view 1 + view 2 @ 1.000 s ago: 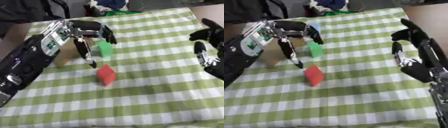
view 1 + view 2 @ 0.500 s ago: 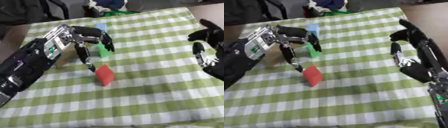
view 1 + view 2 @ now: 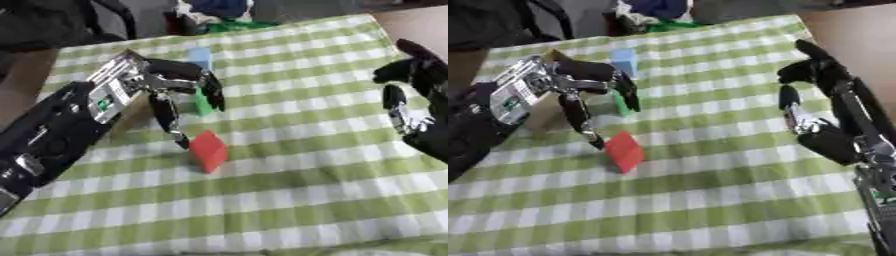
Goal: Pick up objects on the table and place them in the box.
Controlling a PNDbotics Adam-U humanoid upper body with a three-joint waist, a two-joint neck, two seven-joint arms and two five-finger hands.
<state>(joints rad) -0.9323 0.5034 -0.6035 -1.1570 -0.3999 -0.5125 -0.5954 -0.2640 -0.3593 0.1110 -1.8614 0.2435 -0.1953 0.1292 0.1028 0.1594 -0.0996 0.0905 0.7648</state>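
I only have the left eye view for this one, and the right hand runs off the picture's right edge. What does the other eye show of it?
Observer: In the right eye view the right hand shows whole, with its fingers up and relaxed, holding nothing. Its forearm runs down to the lower right corner.
Reviewer: What lies behind that hand? I only get a sliver of brown in the top corner.
Observer: A broad stretch of bare brown tabletop shows beyond the right edge of the green checked cloth.
Reviewer: And where is the hand relative to that edge?
Observer: It shows over the cloth's right edge, partly against the cloth and partly against the brown top.
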